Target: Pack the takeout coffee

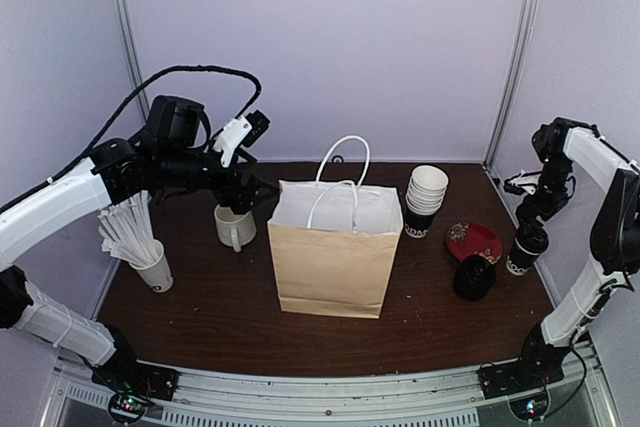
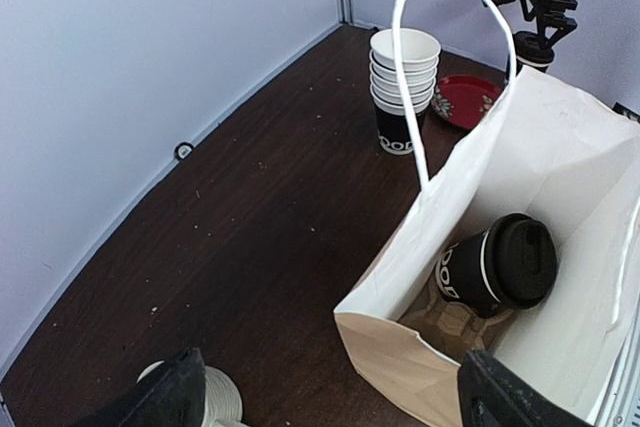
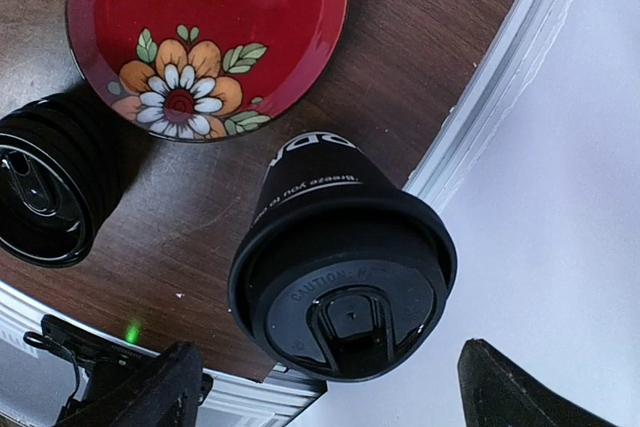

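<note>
Right hand, fingers spread wide, grasping nothing, poised over lidded black paper cup with white lettering. Cup upright on dark wooden surface, long axis vertical, lid up, at 3 o'clock of brown paper bag with white handles. Second lidded black cup lies inside bag, tipped over, lid toward 3 o'clock in left wrist view. Left hand released, at 9 o'clock of bag mouth. Step judged: pick of remaining cup. Next: descend, clench below lid, carry toward 9 o'clock, clear handles.

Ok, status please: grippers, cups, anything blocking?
Both open: left gripper near bag, right gripper over second cup. Bag holds first cup, lying tilted. Nothing blocking.
</note>
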### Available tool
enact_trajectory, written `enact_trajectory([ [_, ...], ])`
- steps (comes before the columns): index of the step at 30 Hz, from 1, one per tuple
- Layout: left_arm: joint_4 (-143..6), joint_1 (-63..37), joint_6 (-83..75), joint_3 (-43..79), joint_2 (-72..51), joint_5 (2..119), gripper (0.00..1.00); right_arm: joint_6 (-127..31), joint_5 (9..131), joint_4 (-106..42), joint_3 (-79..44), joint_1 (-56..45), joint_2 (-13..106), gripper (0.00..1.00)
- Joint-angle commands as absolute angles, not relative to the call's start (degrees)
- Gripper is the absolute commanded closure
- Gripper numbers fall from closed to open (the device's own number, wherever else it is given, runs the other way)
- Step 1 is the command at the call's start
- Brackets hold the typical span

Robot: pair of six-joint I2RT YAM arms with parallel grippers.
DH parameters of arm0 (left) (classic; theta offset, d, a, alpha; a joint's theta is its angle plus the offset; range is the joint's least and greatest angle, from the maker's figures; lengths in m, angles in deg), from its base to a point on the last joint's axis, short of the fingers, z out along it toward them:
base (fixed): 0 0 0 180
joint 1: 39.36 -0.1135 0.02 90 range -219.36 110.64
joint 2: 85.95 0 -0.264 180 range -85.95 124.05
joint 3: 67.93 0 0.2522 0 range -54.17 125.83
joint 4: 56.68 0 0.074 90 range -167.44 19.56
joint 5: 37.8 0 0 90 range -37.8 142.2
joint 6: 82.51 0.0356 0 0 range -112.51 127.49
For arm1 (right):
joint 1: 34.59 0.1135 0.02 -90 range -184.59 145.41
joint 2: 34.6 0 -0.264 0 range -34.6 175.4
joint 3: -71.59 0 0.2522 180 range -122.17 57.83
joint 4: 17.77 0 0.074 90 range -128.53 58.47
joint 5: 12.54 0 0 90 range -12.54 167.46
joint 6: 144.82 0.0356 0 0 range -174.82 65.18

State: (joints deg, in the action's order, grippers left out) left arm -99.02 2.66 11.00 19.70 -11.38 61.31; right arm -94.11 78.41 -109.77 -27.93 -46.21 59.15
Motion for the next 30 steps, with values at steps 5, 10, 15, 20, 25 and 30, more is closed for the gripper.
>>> enact_trajectory([
  [5, -95.60, 2.40, 10.76, 19.16, -12.37, 62.91, 0.09, -94.55, 78.51, -107.81, -27.05, -47.77, 61.34, 0.08],
  [10, -95.58, 2.34, 10.79, 19.22, -12.27, 63.12, 0.09, -94.51, 77.83, -107.59, -27.19, -48.56, 63.60, 0.09],
  [15, -95.52, 2.42, 10.78, 19.14, -12.28, 63.16, 0.09, -94.54, 77.63, -107.53, -27.05, -49.25, 64.61, 0.13],
  [20, -95.49, 2.43, 10.75, 19.13, -12.31, 63.42, 0.09, -94.70, 77.58, -107.15, -25.67, -49.24, 64.91, 0.23],
  [25, -95.50, 2.39, 10.82, 19.22, -12.81, 63.40, 0.08, -93.79, 77.64, -109.20, -26.53, -49.27, 63.34, 0.32],
  [30, -96.27, 2.43, 11.28, 20.30, -13.25, 63.64, 0.09, -93.21, 75.87, -112.70, -29.26, -49.23, 56.46, 0.33],
])
